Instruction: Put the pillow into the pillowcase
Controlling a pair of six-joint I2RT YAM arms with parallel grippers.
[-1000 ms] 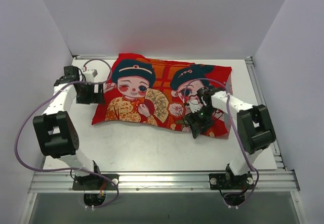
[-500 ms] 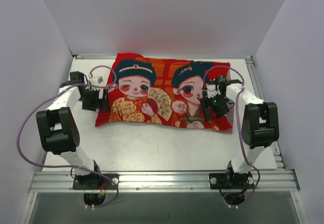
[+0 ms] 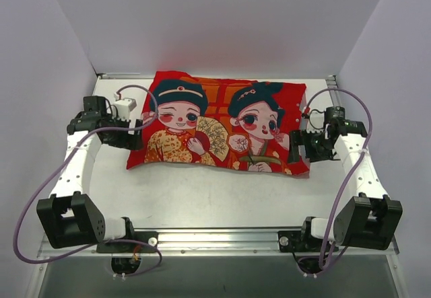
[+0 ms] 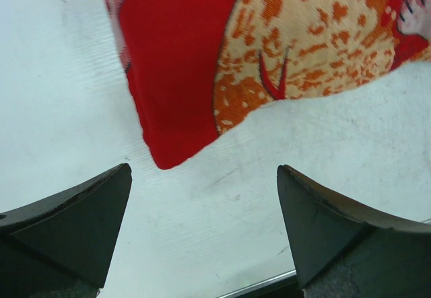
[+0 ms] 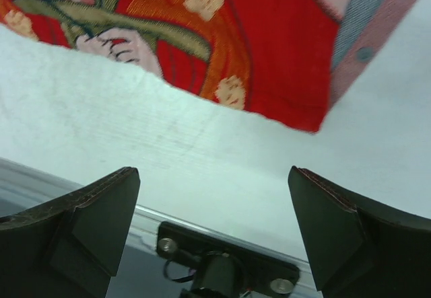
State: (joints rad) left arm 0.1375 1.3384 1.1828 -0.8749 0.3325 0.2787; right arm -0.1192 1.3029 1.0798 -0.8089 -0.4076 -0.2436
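Pillowcase (image 3: 202, 96): you have it lying printed side up on the far half of the table, long edge running left to right, the two cartoon children facing you.
Pillow: hidden in all three views; you cannot tell whether it is inside the cover.
Near-right corner: in the right wrist view you can see a strip of dull pink and grey-blue fabric (image 5: 367, 25) along the cover's right edge.
Left gripper (image 3: 130, 135): just beside the cover's left edge. In its wrist view your fingers (image 4: 71, 220) are spread wide with nothing between them, and the red near-left corner sits just past the fingertips without touching them.
Right gripper (image 3: 297, 146): just beside the cover's right edge, near its front corner. Your fingers (image 5: 77, 227) are likewise spread apart and grip nothing; the cloth lies beyond them.
Table (image 3: 202, 197): white, with the cover between your two arms.
Rail (image 3: 215, 236): an aluminium bar along the near edge, carrying both arm bases.
Cables (image 3: 27, 177): purple loops hang off each arm.
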